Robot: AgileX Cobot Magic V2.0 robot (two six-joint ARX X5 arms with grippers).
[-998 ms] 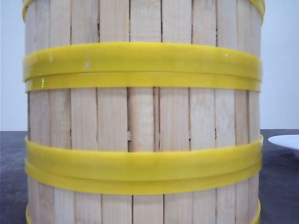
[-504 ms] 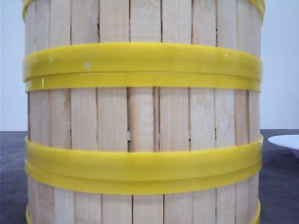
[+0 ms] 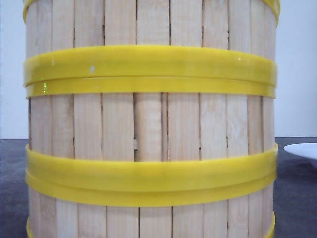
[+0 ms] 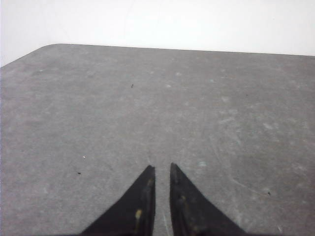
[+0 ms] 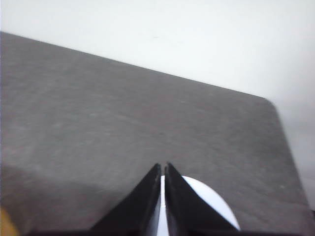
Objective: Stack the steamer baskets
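Note:
The steamer baskets (image 3: 148, 119) stand stacked right in front of the front camera and fill most of that view: pale vertical slats with doubled yellow rims (image 3: 148, 69) where one basket sits on another. A lower rim pair (image 3: 148, 178) marks a second joint. Neither gripper shows in the front view. My left gripper (image 4: 161, 167) hangs over bare grey table, shut with only a thin slit and nothing in it. My right gripper (image 5: 163, 165) is shut and empty above a white plate. A yellow sliver (image 5: 4, 223) shows at that view's corner.
A shallow white plate (image 3: 303, 150) lies on the grey table to the right of the stack, and it also shows under my right fingers as the plate (image 5: 211, 204). The table's rounded far corners (image 4: 47, 46) meet a white wall.

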